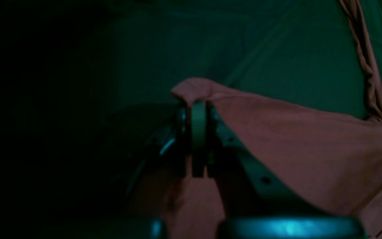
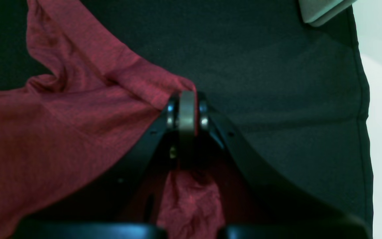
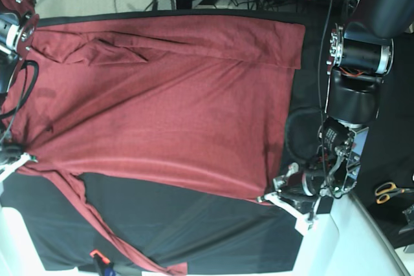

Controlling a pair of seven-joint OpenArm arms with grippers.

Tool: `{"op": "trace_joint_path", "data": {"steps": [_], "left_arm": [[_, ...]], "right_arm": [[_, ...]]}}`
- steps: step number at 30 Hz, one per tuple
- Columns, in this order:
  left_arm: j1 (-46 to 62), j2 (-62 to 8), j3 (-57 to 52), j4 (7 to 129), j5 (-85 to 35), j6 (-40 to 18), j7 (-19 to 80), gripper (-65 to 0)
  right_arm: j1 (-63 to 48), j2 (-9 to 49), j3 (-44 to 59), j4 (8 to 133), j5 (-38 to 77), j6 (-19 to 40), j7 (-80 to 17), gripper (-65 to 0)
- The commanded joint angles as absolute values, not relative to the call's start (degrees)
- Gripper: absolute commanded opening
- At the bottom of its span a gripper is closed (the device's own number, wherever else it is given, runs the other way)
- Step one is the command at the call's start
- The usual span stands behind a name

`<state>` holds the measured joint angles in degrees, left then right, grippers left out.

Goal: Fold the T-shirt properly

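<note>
Plain T-shirt [image 3: 162, 108] (no print) on black cloth [image 3: 213, 231].

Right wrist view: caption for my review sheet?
Right gripper shut on a T-shirt edge above the black cloth.

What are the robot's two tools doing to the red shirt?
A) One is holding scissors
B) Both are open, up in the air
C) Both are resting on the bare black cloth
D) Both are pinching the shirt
D: the left tool and the right tool are each shut on a bunched bit of the T-shirt.
</note>
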<state>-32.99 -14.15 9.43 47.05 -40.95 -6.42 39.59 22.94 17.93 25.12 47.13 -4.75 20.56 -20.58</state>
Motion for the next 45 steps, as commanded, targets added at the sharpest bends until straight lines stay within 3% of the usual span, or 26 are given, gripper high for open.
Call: {"op": "trace_joint_path", "data": {"steps": [1, 7, 11, 17, 27, 33, 41, 45], "left_arm": [[-34.8, -15.0, 9.1, 49.0, -41.6, -6.7, 38.5, -65.0], [-33.0, -17.1, 9.1, 53.6, -41.6, -6.6, 38.6, -65.0], [-32.1, -17.1, 9.1, 53.7, -41.6, -6.6, 38.6, -65.0], [-31.8, -17.3, 9.1, 53.7, -41.6, -6.6, 38.6, -65.0], [-31.8, -17.3, 9.2, 53.7, -41.6, -6.6, 38.6, -65.0], [-31.8, -17.3, 9.2, 53.8, -41.6, -6.6, 38.6, -65.0], [-30.5, -18.2, 9.1, 56.9, -41.6, -6.6, 38.6, -65.0], [-29.3, -18.3, 5.3, 57.2, -41.6, -3.7, 38.6, -65.0]], "right_arm": [[24.6, 19.2, 25.0, 47.8, -4.4, 20.4, -18.9, -65.0], [24.6, 19.2, 25.0, 47.7, -4.4, 20.3, -18.9, -65.0], [24.6, 20.1, 18.5, 46.1, -4.7, 19.6, -16.7, -65.0], [24.6, 20.5, 13.4, 39.7, -4.8, 12.7, -9.6, -65.0], [25.5, 22.8, 13.1, 36.5, -5.2, 12.4, -6.7, -65.0], [25.7, 22.8, 13.6, 32.7, -15.2, 12.4, -1.5, -65.0], [25.7, 22.0, 13.4, 32.7, -15.9, 12.8, 0.9, -65.0], [25.7, 21.6, 13.3, 32.7, -16.0, 12.9, 2.5, -65.0]]}}
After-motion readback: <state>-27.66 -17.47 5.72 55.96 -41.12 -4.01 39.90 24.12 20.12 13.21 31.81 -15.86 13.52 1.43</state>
